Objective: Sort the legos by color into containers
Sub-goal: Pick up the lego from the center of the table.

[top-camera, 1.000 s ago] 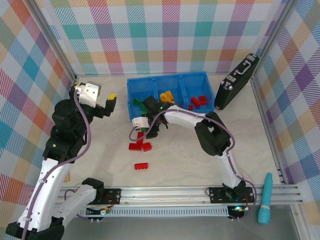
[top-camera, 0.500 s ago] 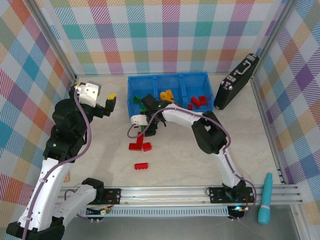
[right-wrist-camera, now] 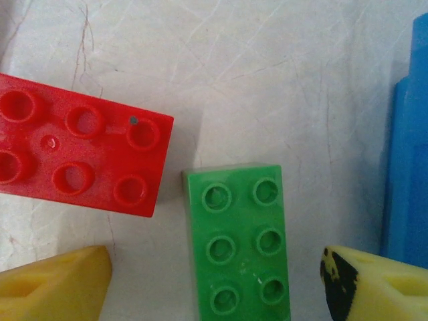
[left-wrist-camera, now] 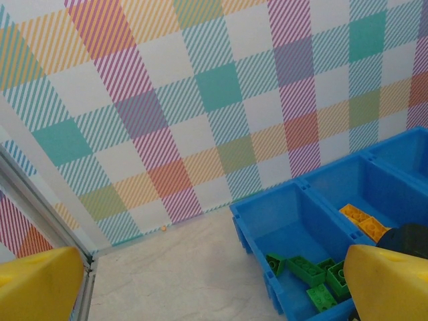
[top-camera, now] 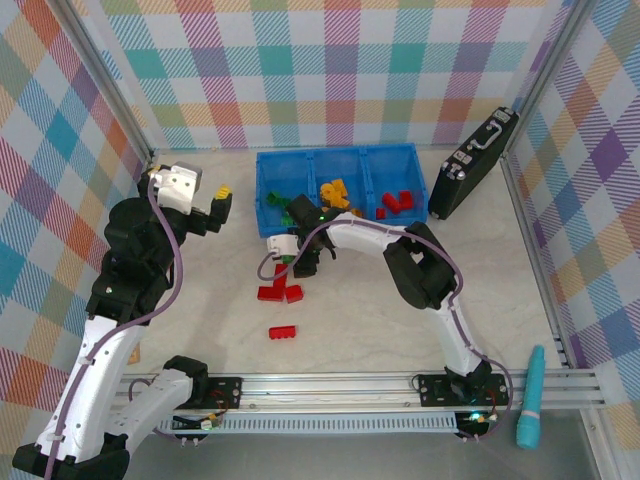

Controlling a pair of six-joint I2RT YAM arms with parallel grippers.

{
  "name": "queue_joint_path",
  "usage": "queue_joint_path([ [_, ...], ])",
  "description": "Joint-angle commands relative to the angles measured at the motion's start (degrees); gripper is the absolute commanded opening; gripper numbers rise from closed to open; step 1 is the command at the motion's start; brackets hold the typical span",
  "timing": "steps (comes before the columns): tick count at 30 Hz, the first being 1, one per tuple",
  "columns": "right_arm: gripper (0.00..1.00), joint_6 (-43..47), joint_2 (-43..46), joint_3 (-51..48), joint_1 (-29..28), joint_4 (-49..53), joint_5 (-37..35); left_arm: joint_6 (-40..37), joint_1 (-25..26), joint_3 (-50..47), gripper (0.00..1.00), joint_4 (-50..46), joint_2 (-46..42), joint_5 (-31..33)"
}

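Observation:
On the table, just in front of the blue bin's wall [right-wrist-camera: 408, 134], lies a green brick [right-wrist-camera: 239, 241]. My right gripper [right-wrist-camera: 214, 287] is open around it, one yellow finger [right-wrist-camera: 53, 284] on each side, neither touching. A red brick [right-wrist-camera: 80, 154] lies to its left. From above, the right gripper [top-camera: 290, 255] points down at the bin's [top-camera: 262, 170] front left corner. The left compartment holds green bricks [left-wrist-camera: 304, 271], the middle one yellow-orange ones [top-camera: 335, 190], the right one red ones [top-camera: 398, 202]. My left gripper [top-camera: 222, 205] is raised left of the bin, open and empty.
Two red bricks [top-camera: 278, 292] lie together just in front of the right gripper, and a third [top-camera: 283, 332] lies nearer the arms' bases. A black case [top-camera: 472, 165] leans at the back right. A teal tool [top-camera: 530, 398] lies by the front right rail.
My right gripper has shifted slightly over the green brick and its jaws have widened a little. The left arm has not moved.

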State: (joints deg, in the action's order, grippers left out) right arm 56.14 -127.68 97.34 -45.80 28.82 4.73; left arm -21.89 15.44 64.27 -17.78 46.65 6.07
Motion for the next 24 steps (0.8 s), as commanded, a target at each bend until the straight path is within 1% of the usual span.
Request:
queue_joint_path([
  [1, 0.83, -1.7, -2.5, 3.1, 0.1, 4.3, -0.8, -0.1, -0.9, 0.1, 1.00, 1.3, -0.8, 0.0],
  [3, 0.82, -2.0, -3.2, 4.3, 0.1, 5.6, -0.2, -0.1, -0.9, 0.1, 1.00, 1.3, -0.9, -0.2],
  [7, 0.71, -3.4, -4.7, 6.6, -0.3, 8.8, -0.1, -0.2, -0.9, 0.2, 1.00, 1.4, -1.1, -0.1],
  [15, 0.60, -5.5, -3.0, 2.5, -1.5, 9.1, -1.3, 0.0, -0.9, -0.1, 1.00, 1.4, -1.6, -0.7],
  [19, 0.45, -7.5, -1.1, 0.2, -1.7, 9.7, -1.6, 0.2, -0.9, -0.2, 1.00, 1.4, -2.1, -0.8],
  [24, 0.33, -11.6, 2.4, -3.7, -2.0, 7.8, -4.5, 0.3, -0.9, -0.3, 1.00, 1.4, -2.8, -1.0],
])
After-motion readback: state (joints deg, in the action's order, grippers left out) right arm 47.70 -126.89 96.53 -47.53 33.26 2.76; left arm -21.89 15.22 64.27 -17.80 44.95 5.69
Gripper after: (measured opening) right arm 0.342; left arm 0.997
